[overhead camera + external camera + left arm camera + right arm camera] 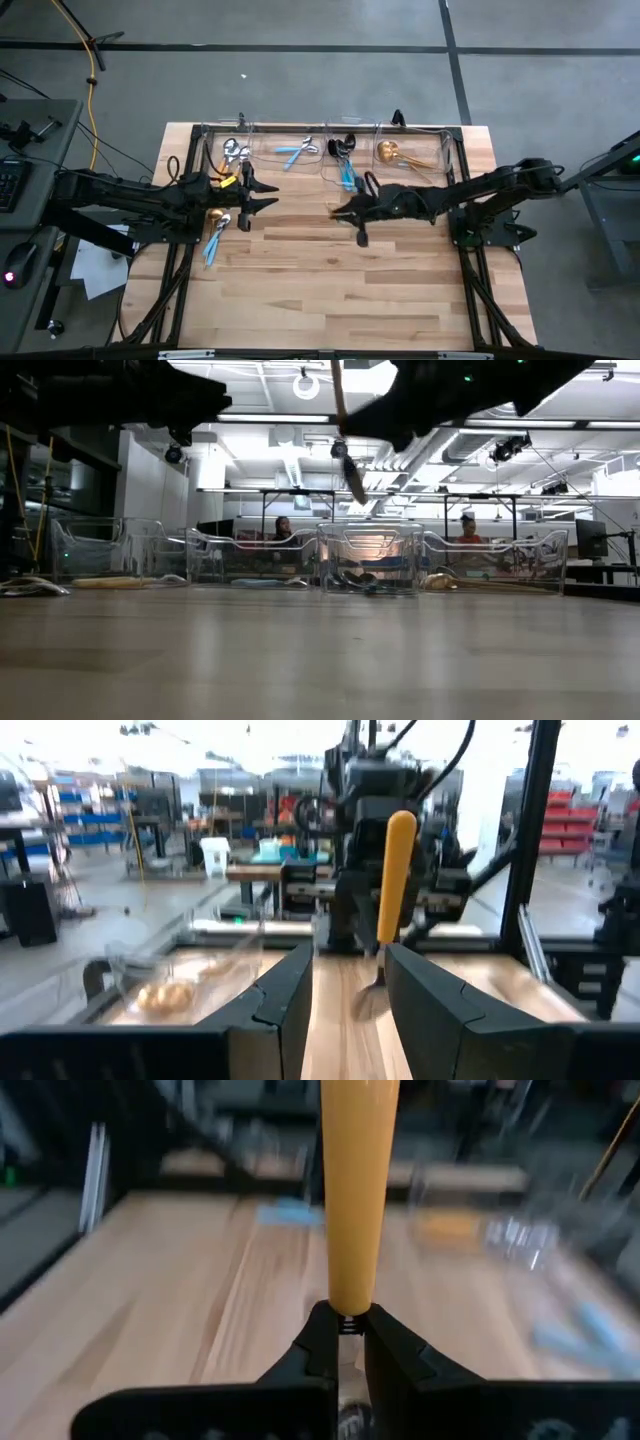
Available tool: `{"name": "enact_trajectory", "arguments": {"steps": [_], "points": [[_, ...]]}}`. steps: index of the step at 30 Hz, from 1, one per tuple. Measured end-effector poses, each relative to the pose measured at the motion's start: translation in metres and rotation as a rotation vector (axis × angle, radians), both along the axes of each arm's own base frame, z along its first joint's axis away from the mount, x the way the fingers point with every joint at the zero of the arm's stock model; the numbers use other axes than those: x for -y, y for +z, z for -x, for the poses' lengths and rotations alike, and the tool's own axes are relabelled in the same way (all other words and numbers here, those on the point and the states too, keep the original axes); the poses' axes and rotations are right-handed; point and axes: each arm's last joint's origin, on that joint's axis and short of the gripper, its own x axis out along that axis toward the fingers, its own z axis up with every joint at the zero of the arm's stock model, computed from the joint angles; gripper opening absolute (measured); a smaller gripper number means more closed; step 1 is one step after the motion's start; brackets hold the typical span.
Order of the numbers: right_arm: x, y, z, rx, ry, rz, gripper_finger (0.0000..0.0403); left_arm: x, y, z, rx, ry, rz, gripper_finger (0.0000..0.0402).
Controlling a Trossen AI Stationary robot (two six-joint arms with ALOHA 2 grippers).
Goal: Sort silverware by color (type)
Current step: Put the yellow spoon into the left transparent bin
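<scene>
My right gripper pinches an orange-handled utensil near its neck, handle pointing up, lifted over mid-table so it clears the bins; my left gripper waits spread, near the left-hand bin; other silverware lies beside it.

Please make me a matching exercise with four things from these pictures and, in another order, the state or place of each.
1. left end effector
2. right end effector
3. gold spoons
4. loose light-blue-handled piece

A. in the clear bin nearest the right arm
B. open, empty
C. lying on the table beside the left arm
D. shut on the orange-handled utensil

Pairs: 1-B, 2-D, 3-A, 4-C
</scene>
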Motion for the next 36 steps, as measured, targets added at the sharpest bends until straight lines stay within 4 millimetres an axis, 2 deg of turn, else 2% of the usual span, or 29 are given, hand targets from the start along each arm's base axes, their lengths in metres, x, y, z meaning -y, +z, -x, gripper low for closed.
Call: {"name": "enact_trajectory", "arguments": {"steps": [5,13,27,36], "points": [[0.013,0.002,-0.016,0.183,-0.040,0.010,0.0010,0.000,0.005,0.001,0.047,0.000,-0.003,0.0120],[0.033,-0.005,-0.023,0.229,-0.108,-0.001,0.0010,0.000,0.007,0.000,0.084,0.006,-0.021,0.0120],[0.034,-0.004,-0.023,0.236,-0.104,0.003,0.0010,-0.001,0.000,-0.010,0.072,0.026,-0.029,0.0120],[0.034,-0.012,-0.027,0.200,-0.123,-0.096,0.0010,-0.002,0.002,-0.016,0.144,0.031,-0.029,0.0120]]}}
